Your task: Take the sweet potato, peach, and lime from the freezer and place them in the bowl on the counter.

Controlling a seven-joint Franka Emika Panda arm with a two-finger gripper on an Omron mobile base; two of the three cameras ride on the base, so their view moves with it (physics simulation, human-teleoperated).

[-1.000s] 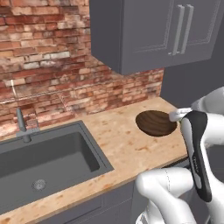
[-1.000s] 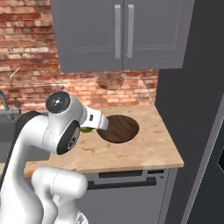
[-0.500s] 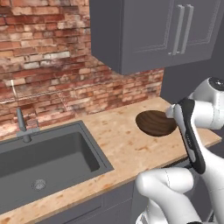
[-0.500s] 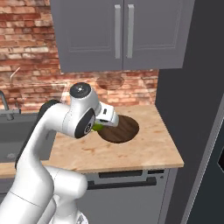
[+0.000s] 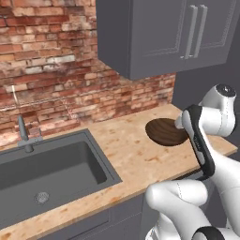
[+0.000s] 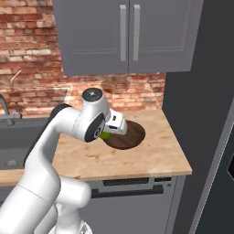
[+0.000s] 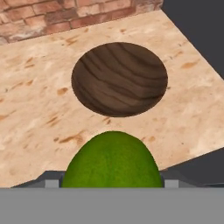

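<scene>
- Carrying a small round bright green lime (image 7: 111, 161) between the jaws of the white arm's two-finger gripper (image 6: 109, 132), set about half open and closed on the fruit's sides.
- Hovering with the lime above the light tan wood-grain surface (image 7: 35, 109), just short of the wide shallow dark brown wooden bowl (image 7: 119, 78); not yet over its rim, judging from the hand view.
- Showing nothing inside the bowl in the hand view, so likely the first of the three fruits to arrive.
- Handling, as a guess: light, firm and stiff, with a smooth, slightly slippery rind; round, so apt to roll once let go.
- Best held across the widest middle, as now, with the pads on opposite sides; a grip nearer either end risks squeezing it out.
- Releasing low over the middle of the bowl seems wise, since a high drop could bounce it out over the shallow wall.
- Hand view: gives the bowl's full round outline, wood grain and bare inside, plus the lime's top close up.
- Right base view: shows a sliver of green under the hand beside the bowl (image 6: 130, 135), with the grey wall cabinets (image 6: 128, 34) above.
- Left base view: shows the grey inset sink (image 5: 47, 171) and the red brick wall (image 5: 51, 70), with the bowl (image 5: 164, 132) partly hidden behind the arm.
</scene>
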